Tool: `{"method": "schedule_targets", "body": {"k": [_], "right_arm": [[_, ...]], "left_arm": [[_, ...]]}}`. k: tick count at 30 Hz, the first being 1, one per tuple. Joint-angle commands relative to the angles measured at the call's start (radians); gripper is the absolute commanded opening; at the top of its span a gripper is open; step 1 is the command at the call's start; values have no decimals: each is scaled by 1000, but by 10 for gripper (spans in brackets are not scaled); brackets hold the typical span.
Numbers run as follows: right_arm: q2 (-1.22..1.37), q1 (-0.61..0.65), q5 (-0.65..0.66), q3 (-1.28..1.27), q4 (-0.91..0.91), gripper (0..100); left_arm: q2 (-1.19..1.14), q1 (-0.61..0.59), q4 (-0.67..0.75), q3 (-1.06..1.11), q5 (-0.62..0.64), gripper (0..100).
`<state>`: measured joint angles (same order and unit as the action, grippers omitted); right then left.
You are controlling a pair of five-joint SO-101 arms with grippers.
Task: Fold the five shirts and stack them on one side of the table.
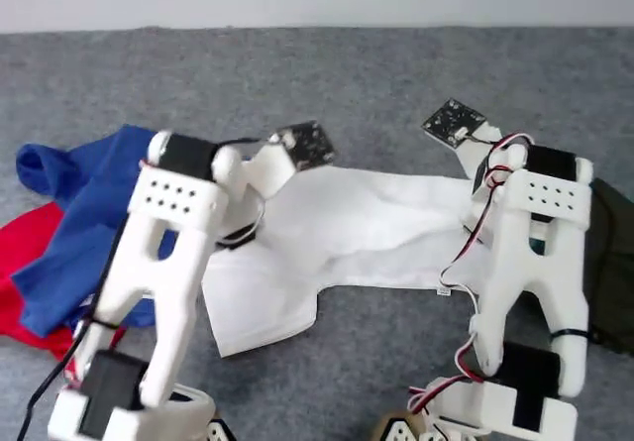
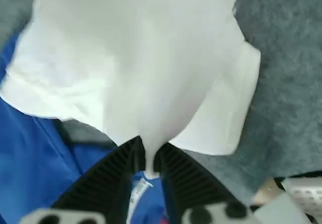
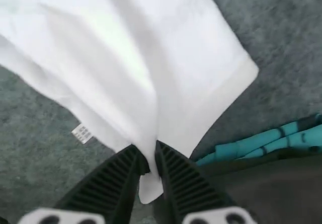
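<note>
The white shirt (image 1: 367, 228) lies in the middle of the grey table (image 1: 396, 84), stretched across between the two arms, with one sleeve pointing toward the near edge. The left gripper (image 2: 147, 151) is closed on the shirt: a narrow fold of white cloth is pinched between its two black ribbed fingers (image 2: 110, 176), and from this pinch the cloth spreads out wide away from the gripper. The right gripper (image 3: 146, 153) is also closed on the same shirt at its other end; a fold of cloth passes between its jaws and a small end of it comes out behind them. A little white label (image 3: 81, 132) hangs at the shirt's edge, near this gripper. So the shirt is held at both ends, each end directly inside a gripper, and its middle part rests on the table. The blue shirt (image 1: 89, 213) lies crumpled beside the left arm, touching the white shirt's edge, and it partly covers the red shirt (image 1: 25, 253) at the table's left side. A dark shirt (image 1: 609, 253) and a teal one with dark stripes (image 3: 261, 143) lie just beside the right gripper, at the table's right side.
</note>
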<state>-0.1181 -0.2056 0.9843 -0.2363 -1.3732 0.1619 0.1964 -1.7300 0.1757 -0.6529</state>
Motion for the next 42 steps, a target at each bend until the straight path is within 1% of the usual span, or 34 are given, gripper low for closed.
{"method": "schedule_targets", "body": {"k": [1, 4, 7, 10, 14, 18, 20, 22, 24, 26, 28, 31, 37, 39, 42], "right_arm": [[-50, -18, 9, 43, -7, 15], [-51, -18, 9, -3, 18, 15], [-51, -18, 9, -34, 28, 15], [-56, -19, 9, -46, 24, 15], [-61, -33, 9, -44, 21, 16], [-62, -61, 9, -38, -19, 19], [-62, -73, 9, -17, -77, 66], [-62, -104, 6, 14, -142, 148], [-62, -131, 3, 52, -174, 224], [-62, -156, 3, 84, -182, 259], [-61, -162, 3, 107, -183, 261], [-61, -153, 3, 115, -186, 261], [-61, -81, -2, 114, -202, 260], [-61, -51, -41, 114, -193, 259], [-51, 8, -118, 117, -189, 259]], "left_arm": [[84, -15, -23, 105, 3, 14], [95, -8, -17, 196, 2, 14], [101, -9, 28, 263, 2, 14], [101, -8, 43, 314, 2, 15], [101, -9, 29, 335, -38, 16], [101, -8, -3, 334, -41, 17], [103, -11, -15, 331, -40, 40], [104, -14, -25, 331, -35, 68], [138, -17, -25, 331, -18, 75], [198, -9, -25, 332, -9, 78], [264, -9, -25, 337, -6, 100], [356, -17, -25, 360, -6, 120], [457, -18, -23, 437, -5, 118], [468, -34, -11, 435, 25, 99], [470, -77, 78, 444, 49, 39]]}}
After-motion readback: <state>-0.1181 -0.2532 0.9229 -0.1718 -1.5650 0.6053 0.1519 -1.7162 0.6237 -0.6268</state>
